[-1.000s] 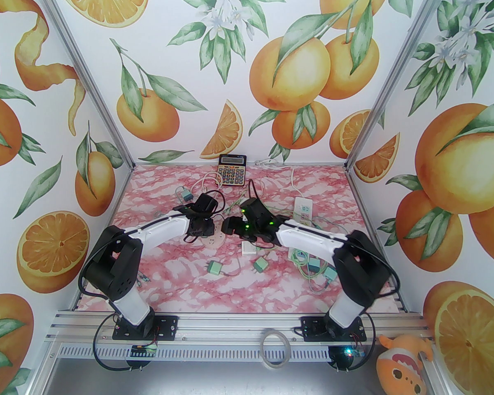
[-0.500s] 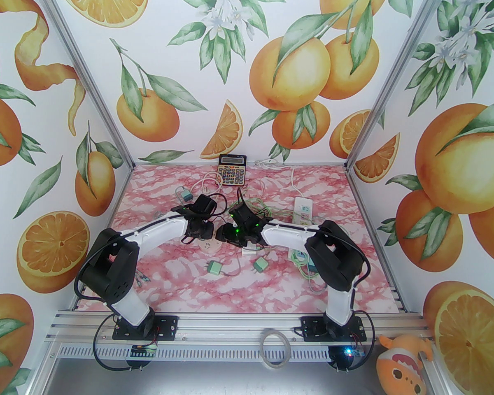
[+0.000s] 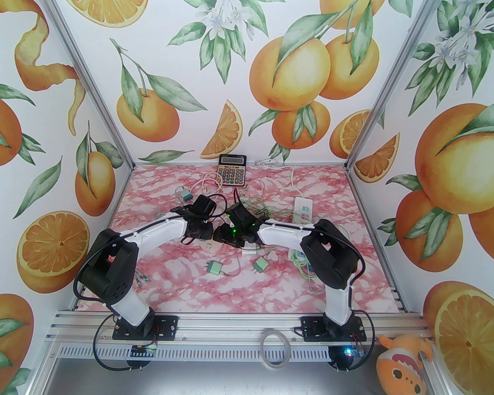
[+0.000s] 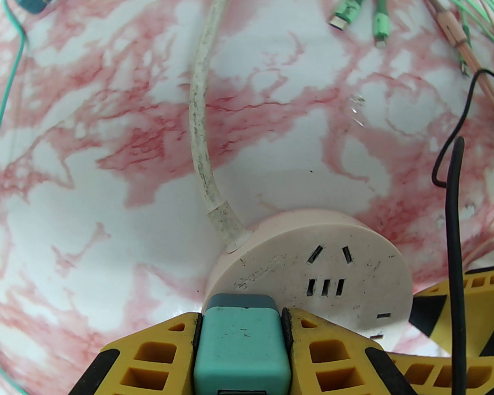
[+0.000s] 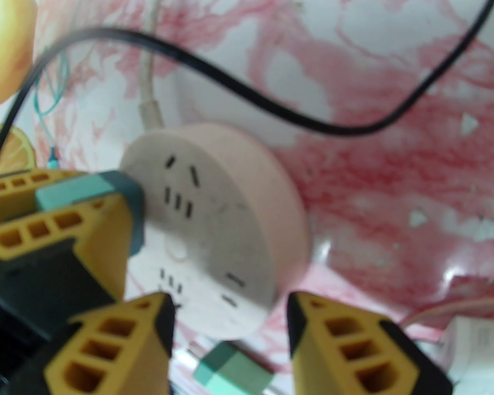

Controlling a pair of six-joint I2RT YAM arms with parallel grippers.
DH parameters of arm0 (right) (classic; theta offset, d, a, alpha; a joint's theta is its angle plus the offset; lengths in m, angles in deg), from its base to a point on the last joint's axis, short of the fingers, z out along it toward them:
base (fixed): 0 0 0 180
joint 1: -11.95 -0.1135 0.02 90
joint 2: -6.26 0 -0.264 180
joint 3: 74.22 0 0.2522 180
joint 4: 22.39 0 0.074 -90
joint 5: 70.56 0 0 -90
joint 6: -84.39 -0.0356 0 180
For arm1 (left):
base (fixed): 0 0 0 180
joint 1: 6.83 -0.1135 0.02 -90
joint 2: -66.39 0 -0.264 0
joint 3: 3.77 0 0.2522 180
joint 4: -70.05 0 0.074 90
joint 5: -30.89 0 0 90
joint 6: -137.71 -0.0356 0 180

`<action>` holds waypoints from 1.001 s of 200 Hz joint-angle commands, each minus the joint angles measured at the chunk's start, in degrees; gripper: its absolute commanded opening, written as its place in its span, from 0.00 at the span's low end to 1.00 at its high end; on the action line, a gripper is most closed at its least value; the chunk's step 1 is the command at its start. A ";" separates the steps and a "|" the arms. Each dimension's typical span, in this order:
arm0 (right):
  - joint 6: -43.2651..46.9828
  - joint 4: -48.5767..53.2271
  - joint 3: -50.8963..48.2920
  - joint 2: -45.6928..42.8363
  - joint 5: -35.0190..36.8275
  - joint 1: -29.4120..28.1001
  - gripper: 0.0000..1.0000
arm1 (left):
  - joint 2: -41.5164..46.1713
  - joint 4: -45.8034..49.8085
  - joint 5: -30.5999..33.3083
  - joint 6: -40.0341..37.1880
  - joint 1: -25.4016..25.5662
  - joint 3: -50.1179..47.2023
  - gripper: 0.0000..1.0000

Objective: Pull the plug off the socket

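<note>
The socket (image 4: 313, 270) is a round pale pink disc on the marbled table, with a dirty white cord running away from it. A teal plug (image 4: 241, 344) sits in its near-left edge, and my left gripper (image 4: 242, 352) is shut on the plug's two sides. In the right wrist view the same plug (image 5: 86, 187) sticks out of the socket (image 5: 214, 220) between the left arm's yellow fingers. My right gripper (image 5: 230, 315) is open, its jaws straddling the socket's near rim; contact is unclear in the blur. From above, both grippers (image 3: 201, 231) (image 3: 222, 235) meet over the socket (image 3: 211, 245).
Loose teal plugs (image 3: 214, 267) (image 3: 259, 265) (image 3: 185, 195) lie around. A white power strip (image 3: 303, 210) sits to the right, a calculator (image 3: 231, 170) at the back. Green cables (image 3: 304, 263) tangle under the right arm. A black wire (image 5: 271, 109) crosses above the socket.
The right arm swung left and drew in to the socket, and its jaws narrowed. The left gripper stayed on the plug and tightened slightly.
</note>
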 commanded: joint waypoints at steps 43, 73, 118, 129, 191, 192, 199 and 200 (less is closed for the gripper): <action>-0.87 2.04 1.48 1.28 0.35 0.12 0.48 | -2.93 2.48 0.43 7.72 -0.14 0.77 0.20; -2.50 -0.63 -1.56 1.51 -0.36 1.30 0.46 | -2.67 2.81 0.50 6.46 0.08 0.88 0.22; -2.76 -2.50 -1.31 4.82 -2.82 1.99 0.40 | -2.08 2.72 -0.74 5.42 0.12 1.54 0.29; -2.68 -2.27 -1.30 5.00 -2.19 2.07 0.35 | -1.69 2.63 -1.32 5.06 0.11 2.07 0.31; 3.21 6.38 4.71 8.59 0.17 3.95 0.30 | -1.73 0.98 -6.58 1.15 -1.10 3.79 0.43; 3.34 6.57 4.76 8.63 0.16 4.03 0.30 | -1.72 0.93 -6.72 1.03 -1.13 3.79 0.43; 3.86 6.86 5.03 8.78 0.20 4.44 0.30 | -1.70 0.79 -7.30 0.12 -1.34 3.78 0.44; 3.94 6.92 5.11 8.80 0.18 4.47 0.30 | -1.70 0.79 -7.44 0.07 -1.39 3.73 0.44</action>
